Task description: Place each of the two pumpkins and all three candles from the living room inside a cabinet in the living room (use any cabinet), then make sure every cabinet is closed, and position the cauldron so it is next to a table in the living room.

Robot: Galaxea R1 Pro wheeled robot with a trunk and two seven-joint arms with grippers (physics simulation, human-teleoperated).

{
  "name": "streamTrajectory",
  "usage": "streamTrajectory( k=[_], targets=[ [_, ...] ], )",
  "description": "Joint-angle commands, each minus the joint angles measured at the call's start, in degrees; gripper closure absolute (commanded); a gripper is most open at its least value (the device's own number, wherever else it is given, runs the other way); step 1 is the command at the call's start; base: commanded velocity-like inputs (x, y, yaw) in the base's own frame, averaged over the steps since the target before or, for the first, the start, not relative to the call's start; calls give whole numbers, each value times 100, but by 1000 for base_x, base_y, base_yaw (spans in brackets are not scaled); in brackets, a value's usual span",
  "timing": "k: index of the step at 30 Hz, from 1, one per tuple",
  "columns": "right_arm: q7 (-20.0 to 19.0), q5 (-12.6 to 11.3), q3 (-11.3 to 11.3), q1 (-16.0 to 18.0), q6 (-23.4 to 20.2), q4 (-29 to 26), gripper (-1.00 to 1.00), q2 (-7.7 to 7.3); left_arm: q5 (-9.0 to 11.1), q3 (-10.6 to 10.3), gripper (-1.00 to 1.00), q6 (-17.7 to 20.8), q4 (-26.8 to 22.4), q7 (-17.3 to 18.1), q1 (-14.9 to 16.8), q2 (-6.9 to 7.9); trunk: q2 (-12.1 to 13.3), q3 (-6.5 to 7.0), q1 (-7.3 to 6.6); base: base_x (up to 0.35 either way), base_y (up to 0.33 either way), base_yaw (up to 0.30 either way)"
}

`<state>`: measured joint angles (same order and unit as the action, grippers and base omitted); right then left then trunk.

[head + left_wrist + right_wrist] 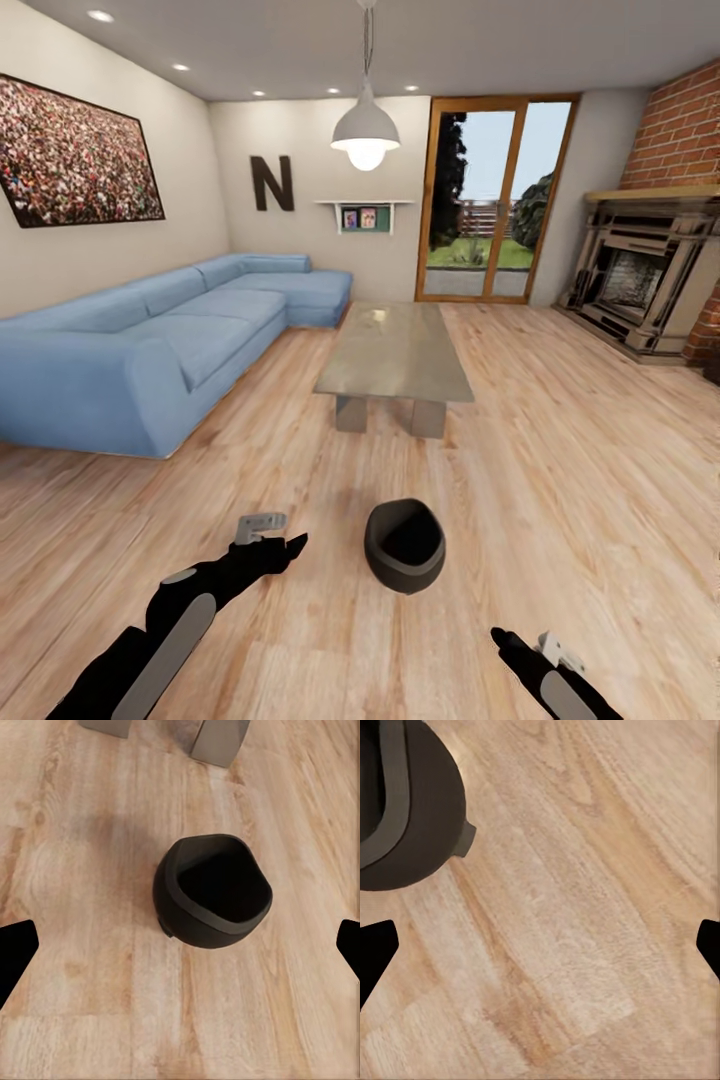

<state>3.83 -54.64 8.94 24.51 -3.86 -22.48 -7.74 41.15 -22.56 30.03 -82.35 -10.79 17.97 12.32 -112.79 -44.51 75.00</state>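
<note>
The black cauldron (405,545) stands upright on the wood floor, a short way in front of the glass-topped table (395,350) and apart from it. My left gripper (290,548) hovers just left of the cauldron. In the left wrist view the cauldron (214,900) lies ahead between the wide-apart fingertips (16,952), so the left gripper (180,949) is open and empty. My right gripper (500,636) hangs to the cauldron's near right. It is open (540,949) over bare floor, with the cauldron (412,810) off to one side. Pumpkins, candles and the cabinet are out of view.
A blue corner sofa (150,350) runs along the left wall. A fireplace (650,270) with a brick chimney stands at the right. Glass doors (490,210) are at the back, and a pendant lamp (365,130) hangs over the table. Wood floor surrounds the cauldron.
</note>
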Motion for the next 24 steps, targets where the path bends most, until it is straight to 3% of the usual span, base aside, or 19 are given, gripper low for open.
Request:
streamTrajectory(
  k=[1,19,24],
  targets=[
    [40,-21,44,1,-1,-16,-100,-4,60,-8,-100,12,-10,-56,5,6,-3,-8,1,186,-173,-36],
    [66,-9,48,1,13,-45,-100,7,52,-18,-100,12,-10,-55,5,2,-3,-12,1,164,-124,-3],
    [104,22,71,1,-172,-95,-100,-62,51,-20,-100,127,-19,-55,5,1,-3,-12,1,227,-182,0]
  ],
)
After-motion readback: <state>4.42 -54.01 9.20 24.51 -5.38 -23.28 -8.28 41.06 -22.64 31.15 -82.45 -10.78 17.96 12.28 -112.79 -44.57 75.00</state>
